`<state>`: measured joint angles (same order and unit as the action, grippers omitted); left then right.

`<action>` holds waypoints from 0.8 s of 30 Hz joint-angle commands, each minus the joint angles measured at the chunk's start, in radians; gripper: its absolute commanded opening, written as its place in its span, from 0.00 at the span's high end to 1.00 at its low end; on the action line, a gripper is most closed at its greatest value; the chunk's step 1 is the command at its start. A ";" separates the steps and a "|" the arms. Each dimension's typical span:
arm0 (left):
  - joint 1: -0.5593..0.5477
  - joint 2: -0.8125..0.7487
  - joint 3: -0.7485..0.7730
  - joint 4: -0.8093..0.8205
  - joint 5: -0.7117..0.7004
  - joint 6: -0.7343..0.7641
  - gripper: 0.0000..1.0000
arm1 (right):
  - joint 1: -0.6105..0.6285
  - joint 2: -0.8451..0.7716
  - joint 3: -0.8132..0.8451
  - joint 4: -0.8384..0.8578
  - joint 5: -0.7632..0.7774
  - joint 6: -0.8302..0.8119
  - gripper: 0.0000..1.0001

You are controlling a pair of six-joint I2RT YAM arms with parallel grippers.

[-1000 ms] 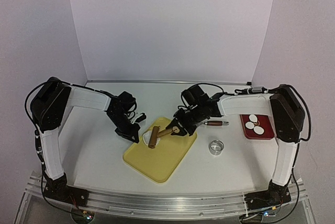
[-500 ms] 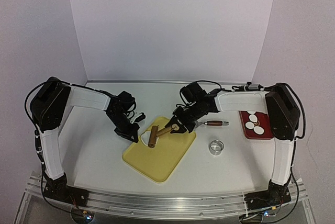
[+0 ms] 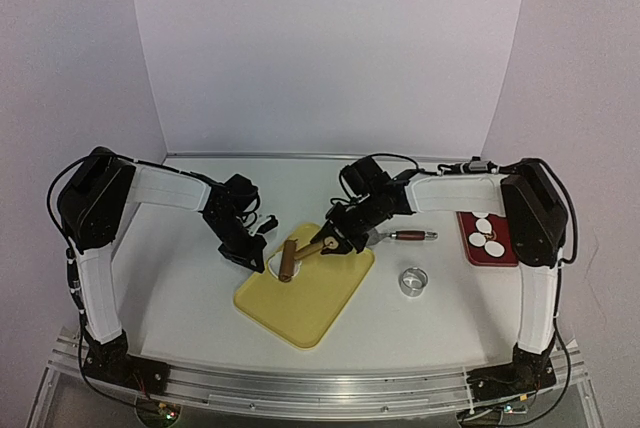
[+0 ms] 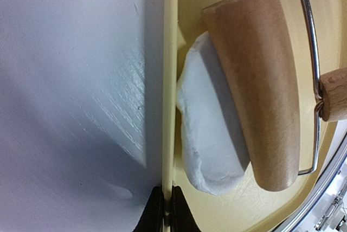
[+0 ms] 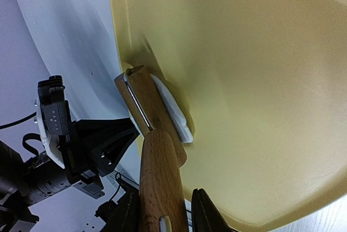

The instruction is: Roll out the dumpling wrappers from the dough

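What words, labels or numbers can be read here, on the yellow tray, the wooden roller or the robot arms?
None: no text can be read in any view.
The yellow tray, the wooden roller, the white dough and the red tray are plain.
Any marking on the arms is too small to tell.

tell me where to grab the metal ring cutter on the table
Probably by its thin wall, from straight above. The ring cutter lies flat on the table with its open side up, so one finger can go inside, one outside. It sits clear of the yellow tray.
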<state>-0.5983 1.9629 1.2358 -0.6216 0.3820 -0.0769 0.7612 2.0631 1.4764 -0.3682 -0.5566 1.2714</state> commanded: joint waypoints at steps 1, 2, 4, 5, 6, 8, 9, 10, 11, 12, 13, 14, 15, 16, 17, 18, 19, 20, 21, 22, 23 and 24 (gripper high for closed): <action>0.008 -0.015 0.004 0.029 -0.038 0.011 1.00 | 0.028 0.127 -0.137 -0.413 0.195 -0.012 1.00; 0.008 -0.014 0.005 0.029 -0.038 0.011 1.00 | 0.023 0.109 -0.162 -0.412 0.200 -0.011 1.00; 0.008 -0.013 0.005 0.029 -0.039 0.011 1.00 | 0.011 0.067 -0.226 -0.413 0.210 -0.007 1.00; 0.008 -0.013 0.005 0.029 -0.039 0.010 1.00 | 0.006 0.047 -0.256 -0.413 0.215 -0.004 1.00; 0.008 -0.013 0.005 0.030 -0.039 0.010 1.00 | 0.001 0.028 -0.281 -0.413 0.220 -0.001 1.00; 0.008 -0.013 0.005 0.029 -0.040 0.011 1.00 | -0.001 0.014 -0.299 -0.410 0.221 0.002 1.00; 0.008 -0.013 0.005 0.029 -0.040 0.011 1.00 | -0.001 0.016 -0.295 -0.410 0.218 0.002 1.00; 0.008 -0.011 0.005 0.029 -0.040 0.011 1.00 | 0.002 0.026 -0.280 -0.410 0.212 -0.003 1.00; 0.008 -0.010 0.005 0.030 -0.040 0.011 1.00 | 0.008 0.055 -0.251 -0.410 0.205 -0.011 1.00; 0.008 -0.010 0.006 0.030 -0.039 0.011 1.00 | 0.016 0.080 -0.219 -0.412 0.198 -0.020 1.00; 0.008 -0.010 0.007 0.029 -0.039 0.011 1.00 | 0.021 0.104 -0.185 -0.415 0.191 -0.030 1.00; 0.008 -0.012 0.006 0.028 -0.040 0.011 1.00 | 0.025 0.126 -0.150 -0.420 0.185 -0.040 1.00; 0.008 -0.013 0.006 0.028 -0.041 0.011 1.00 | 0.027 0.146 -0.122 -0.426 0.181 -0.047 1.00; 0.008 -0.015 0.005 0.029 -0.043 0.011 1.00 | 0.028 0.160 -0.106 -0.432 0.180 -0.051 1.00; 0.008 -0.017 0.004 0.029 -0.045 0.011 1.00 | 0.029 0.163 -0.098 -0.434 0.180 -0.052 1.00; 0.008 -0.019 0.004 0.029 -0.047 0.011 1.00 | 0.028 0.160 -0.100 -0.434 0.181 -0.052 1.00; 0.008 -0.019 0.004 0.029 -0.049 0.011 1.00 | 0.027 0.153 -0.111 -0.435 0.182 -0.050 1.00; 0.008 -0.019 0.004 0.029 -0.050 0.011 1.00 | 0.024 0.141 -0.132 -0.435 0.185 -0.049 1.00; 0.008 -0.018 0.004 0.029 -0.050 0.011 1.00 | 0.019 0.126 -0.156 -0.434 0.187 -0.047 1.00; 0.008 -0.017 0.004 0.029 -0.050 0.011 1.00 | 0.014 0.108 -0.186 -0.434 0.192 -0.044 1.00; 0.009 -0.016 0.004 0.029 -0.049 0.011 1.00 | 0.008 0.087 -0.219 -0.433 0.197 -0.040 1.00; 0.009 -0.016 0.004 0.029 -0.049 0.012 1.00 | 0.003 0.066 -0.247 -0.433 0.201 -0.034 1.00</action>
<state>-0.5983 1.9629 1.2358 -0.6216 0.3813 -0.0769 0.7572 2.0417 1.4380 -0.3435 -0.5695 1.2312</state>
